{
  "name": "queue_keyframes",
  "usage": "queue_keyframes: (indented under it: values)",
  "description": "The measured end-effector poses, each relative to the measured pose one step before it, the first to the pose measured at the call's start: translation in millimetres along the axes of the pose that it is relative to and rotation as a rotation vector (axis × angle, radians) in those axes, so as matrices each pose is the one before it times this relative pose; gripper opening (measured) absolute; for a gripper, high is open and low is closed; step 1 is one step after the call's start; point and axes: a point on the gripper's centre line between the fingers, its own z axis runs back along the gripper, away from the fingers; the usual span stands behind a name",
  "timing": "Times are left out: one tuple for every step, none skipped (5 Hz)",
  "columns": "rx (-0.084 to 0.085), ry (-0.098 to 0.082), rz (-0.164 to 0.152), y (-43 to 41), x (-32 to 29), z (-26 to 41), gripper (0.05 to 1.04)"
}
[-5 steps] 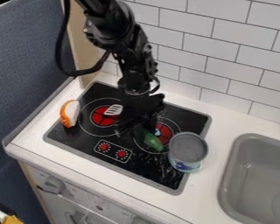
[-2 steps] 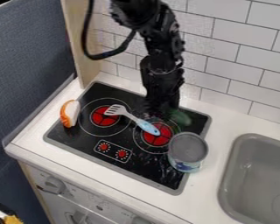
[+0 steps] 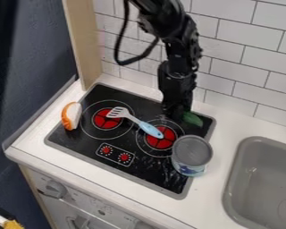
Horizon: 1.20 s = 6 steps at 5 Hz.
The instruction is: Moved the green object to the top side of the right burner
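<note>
The black gripper [image 3: 178, 113] hangs over the upper right part of the black stove [image 3: 86, 147], shut on the green object [image 3: 192, 119]. That object sticks out from the gripper's right side, low over the stove's back right corner. It lies up and to the right of the right burner [image 3: 160, 143], whose red centre is partly covered by a spatula handle.
A spatula with a blue handle [image 3: 150, 129] lies across both burners. A grey-topped can [image 3: 192, 151] stands at the stove's right edge, just below the green object. An orange and white item [image 3: 71, 116] is at the left edge; a grey sink [image 3: 236, 179] is at right.
The gripper has moved right and toward the back wall, carrying the green object from over the right burner to the stove's back right corner. The spatula's handle has come into view.
</note>
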Motion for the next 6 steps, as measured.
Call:
queue_keyframes:
  values:
    - [0.0376,-0.0088,-0.0043,-3.44,0.35,-16.91,0.329]
    - [0.0077,0.0003,-0.0073,-4.37,0.48,-3.55,0.399]
    - [0.0285,0.0088,-0.0055,0.25,0.36,-0.27,0.699]
    - [-0.0041,0.0099,0.0029,4.61,-0.99,0.53,0.959]
    - [-0.0001,0.0143,0.0060,0.29,0.16,-0.02,1.001]
    - [-0.0289,0.0075,-0.0142,-2.86,-1.43,17.33,1.000]
